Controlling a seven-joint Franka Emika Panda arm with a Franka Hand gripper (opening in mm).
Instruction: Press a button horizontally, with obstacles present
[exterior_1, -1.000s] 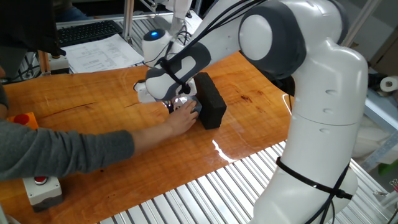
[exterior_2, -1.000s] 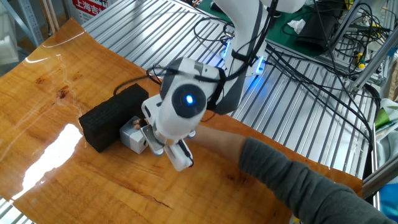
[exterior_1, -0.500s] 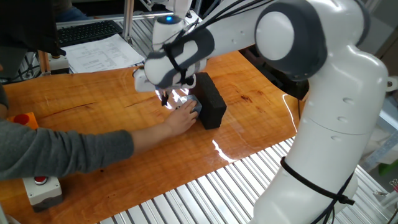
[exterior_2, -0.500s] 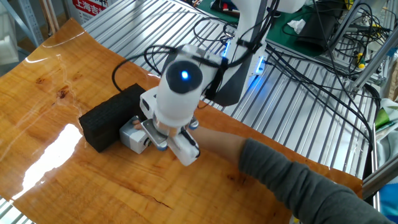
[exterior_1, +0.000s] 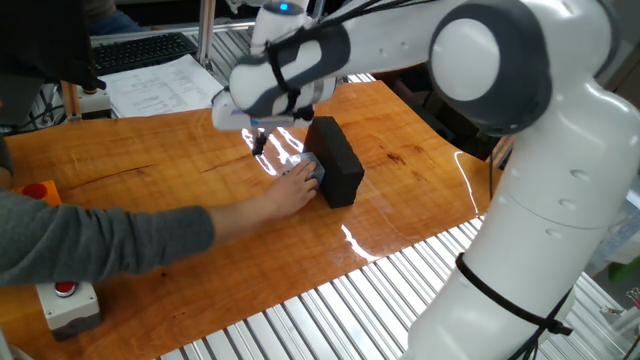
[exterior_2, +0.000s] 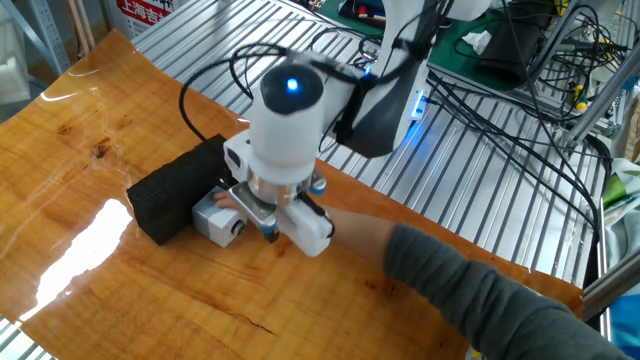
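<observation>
The button box (exterior_2: 215, 217) is a small light-grey cube against the black block (exterior_2: 172, 190), with its round dark button (exterior_2: 238, 228) facing sideways. In one fixed view the box (exterior_1: 304, 168) is partly covered by a person's hand (exterior_1: 288, 192) that rests on it. My gripper (exterior_1: 258, 143) hangs above the table, just left of the box and a little higher than it. In the other fixed view the gripper (exterior_2: 268, 226) sits right in front of the button face. No view shows a gap or contact between the fingertips.
The person's grey-sleeved arm (exterior_1: 110, 235) reaches across the table from the left. A grey box with a red top button (exterior_1: 68, 300) and an orange box (exterior_1: 36, 192) sit at the left edge. Metal slats (exterior_2: 480, 180) and cables border the table.
My gripper has risen and drawn back from the button box, and the wrist has turned more upright. The hand stays on the box.
</observation>
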